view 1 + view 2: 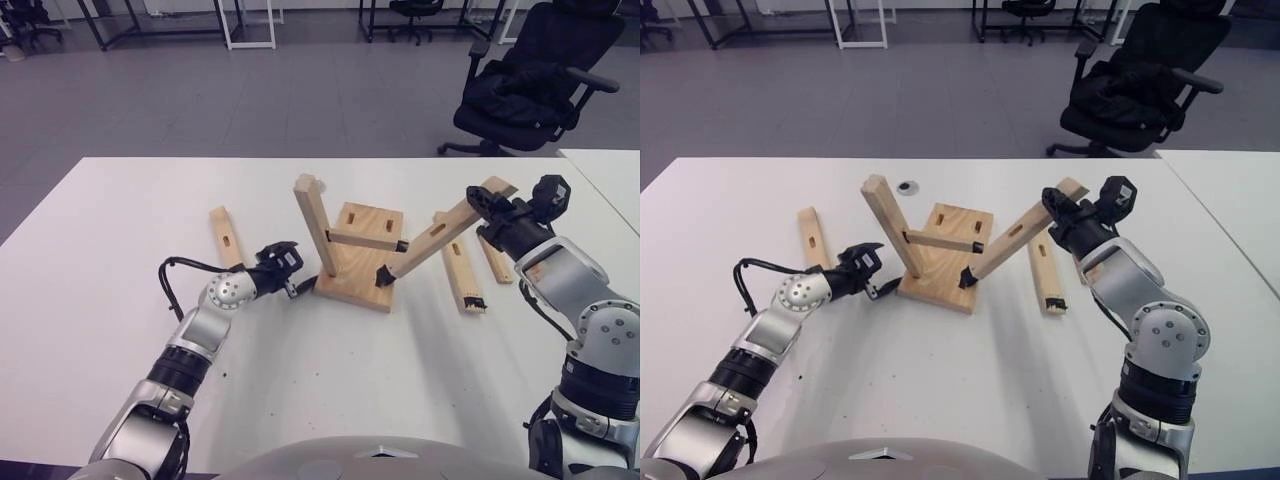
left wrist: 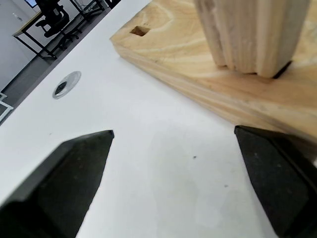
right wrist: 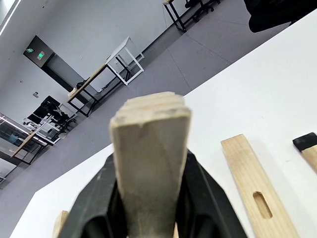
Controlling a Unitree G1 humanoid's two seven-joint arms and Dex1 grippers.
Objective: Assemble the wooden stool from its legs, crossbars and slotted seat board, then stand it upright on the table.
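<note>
Spread left jaws sit beside the seat board (image 1: pixel 355 277) edge; right jaws clamp the slanted leg (image 1: pixel 436 240).

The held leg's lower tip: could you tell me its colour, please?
Black tip, pale wooden leg; best in the left eye view.

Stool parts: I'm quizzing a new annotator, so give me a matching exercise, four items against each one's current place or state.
1 seat board
2 slanted leg
3 left gripper
4 loose leg

A held in the right gripper
B open, beside the board's edge
C flat, carrying an upright leg
D lying apart, left of the board

Pairs: 1-C, 2-A, 3-B, 4-D
</note>
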